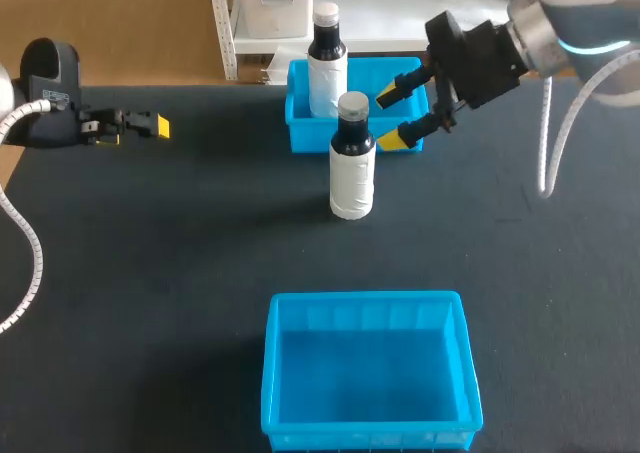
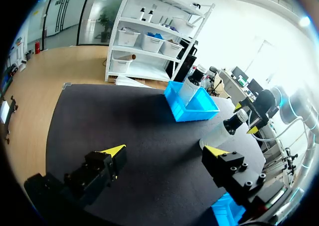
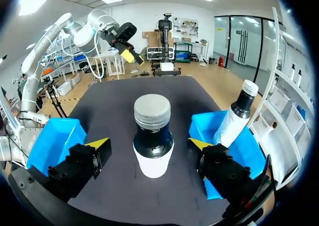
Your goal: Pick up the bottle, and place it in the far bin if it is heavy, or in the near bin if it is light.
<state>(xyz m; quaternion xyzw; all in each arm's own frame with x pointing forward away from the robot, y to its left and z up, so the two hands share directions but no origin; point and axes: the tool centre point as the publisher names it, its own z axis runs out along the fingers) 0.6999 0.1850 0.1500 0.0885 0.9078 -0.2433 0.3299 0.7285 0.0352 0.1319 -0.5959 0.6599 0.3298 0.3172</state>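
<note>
Bottle (image 1: 352, 158) upright on worktop (image 1: 150, 273), long axis vertical, just in front of far bin (image 1: 297, 131). Right hand (image 1: 392, 118) spread, just beside bottle; bottle straight ahead of gap, untouched. Left hand (image 1: 150, 125) spread, well apart. Right arm nearer.

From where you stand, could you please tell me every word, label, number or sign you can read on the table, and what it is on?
No text on the table can be read.
The bottle on the table: its white wrap shows no print.
The second bottle, standing in the far bin: its white wrap shows no print either.
The far bin and the near bin: plain blue, no marks visible.
</note>
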